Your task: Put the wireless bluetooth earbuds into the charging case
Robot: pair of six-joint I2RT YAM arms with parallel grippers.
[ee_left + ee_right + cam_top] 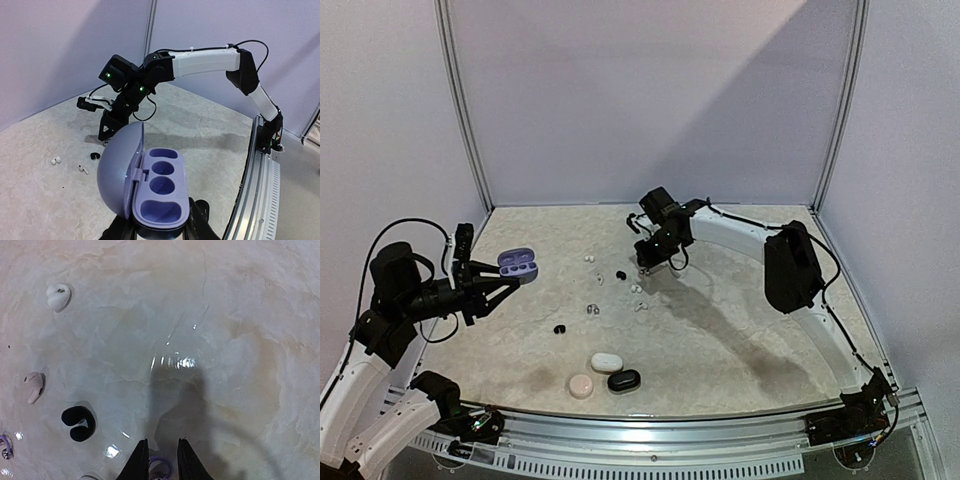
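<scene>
Right wrist, right pincer (162, 442) narrow, purple earbud (161, 464) between its tips

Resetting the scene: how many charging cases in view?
4. Open purple case in the left gripper; white case, pink case and black case grouped on the table, near side. None seems hidden.

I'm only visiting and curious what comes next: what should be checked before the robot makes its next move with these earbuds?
1. The left hand holds the purple charging case: ok.
2. Its lid open, its wells empty: ok.
3. The right hand low over the table, a purple earbud between its fingers: ok.
4. That earbud firmly gripped: cannot tell.
5. The black earbud clear of the right hand: ok.
</scene>
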